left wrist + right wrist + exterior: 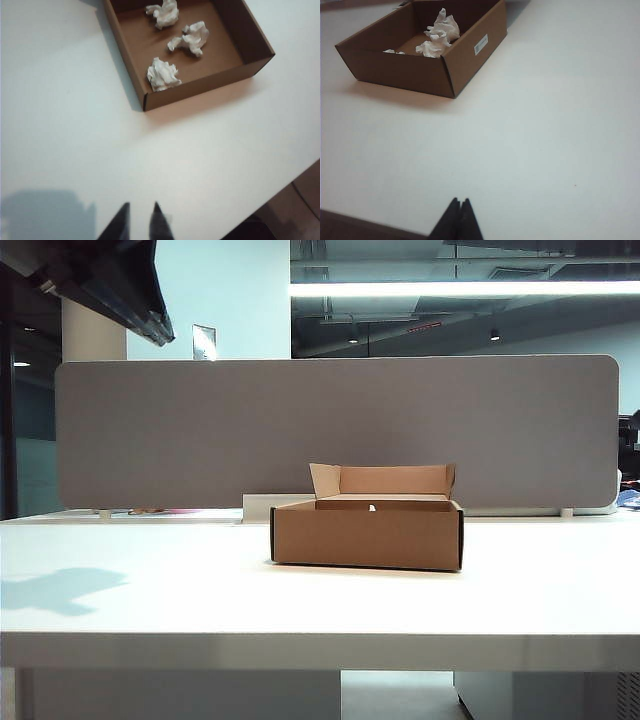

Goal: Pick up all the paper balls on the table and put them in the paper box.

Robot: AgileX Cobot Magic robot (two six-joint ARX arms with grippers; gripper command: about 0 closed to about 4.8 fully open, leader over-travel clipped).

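The brown paper box [366,535] stands at the middle of the white table [150,580], rear flaps upright. Three crumpled white paper balls lie inside it, apart from one another: one [164,13], a second [191,38] and a third [162,75] nearest a box corner. From the right wrist view a ball [440,32] shows over the box wall [470,50]. My left gripper [141,205] hovers over bare table short of the box, its fingertips slightly apart with nothing between them. My right gripper [459,200] is shut and empty near the table's front edge. Only my left gripper appears in the exterior view.
A grey fabric divider panel [330,430] runs along the back of the table. A white block [272,504] sits just behind the box. My dark overhanging left gripper fills the top left, with a shadow [60,590] on the table below.
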